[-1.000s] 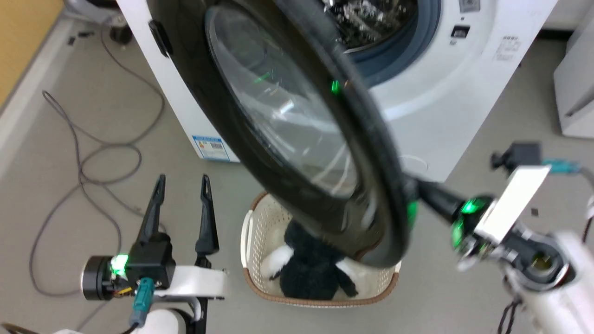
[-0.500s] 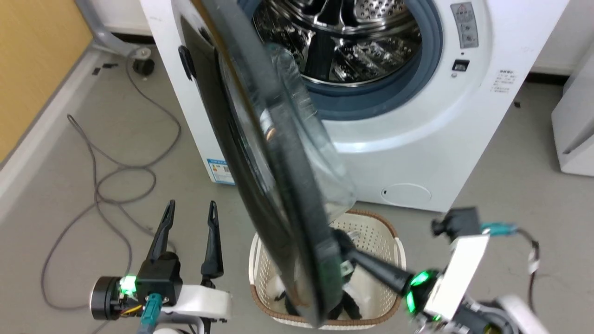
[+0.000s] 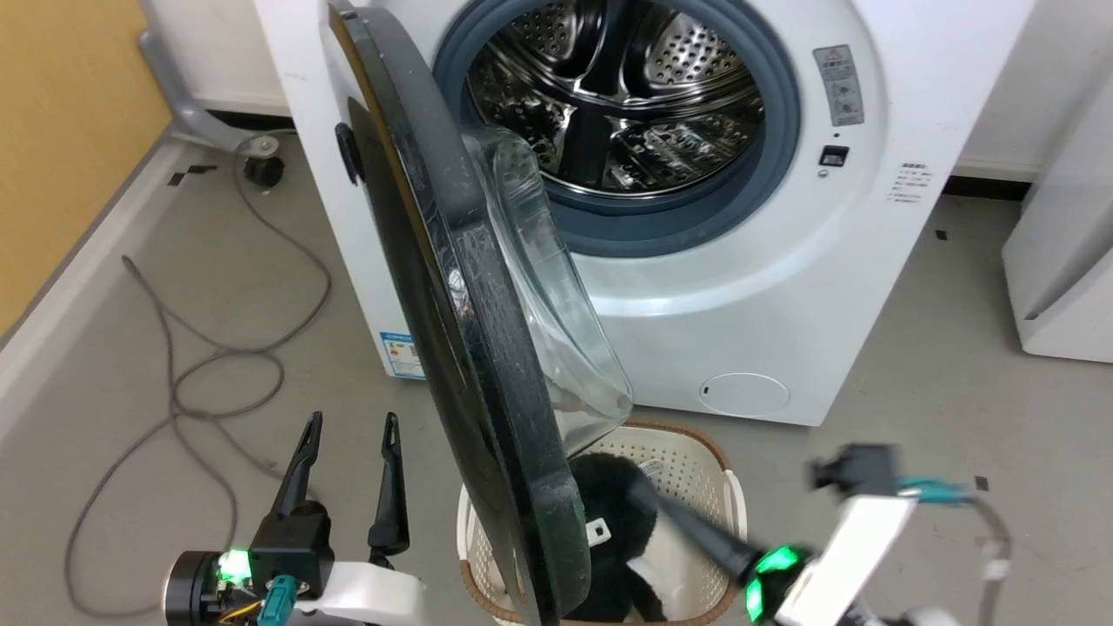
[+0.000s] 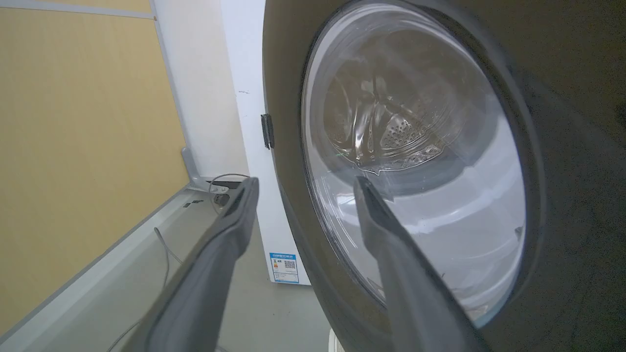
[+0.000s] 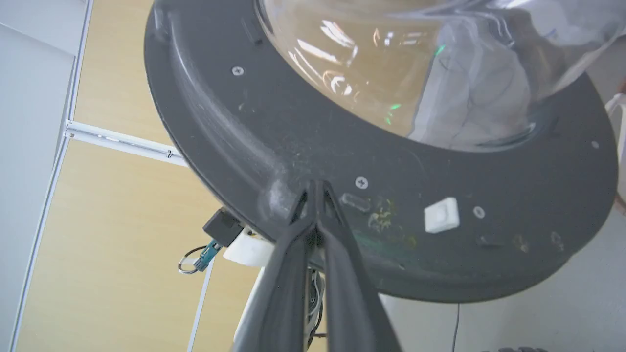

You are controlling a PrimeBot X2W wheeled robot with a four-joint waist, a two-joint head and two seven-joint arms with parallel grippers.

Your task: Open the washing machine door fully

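Just clear of the dark grey inner face of the washing machine door [image 5: 513,195] near its rim, the right claw [image 5: 315,185] is pinched fully closed on nothing. The door stands swung well out from the washing machine [image 3: 783,287], its lower edge over a laundry basket [image 3: 729,496]. The left claw [image 3: 350,422] hangs open and empty beside the door's glossy outer face.

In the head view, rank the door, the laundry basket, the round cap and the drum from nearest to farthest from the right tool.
1. door, just off the right tool's tips.
2. basket, just below.
3. round cap, low on the washing machine front.
4. drum, up behind.
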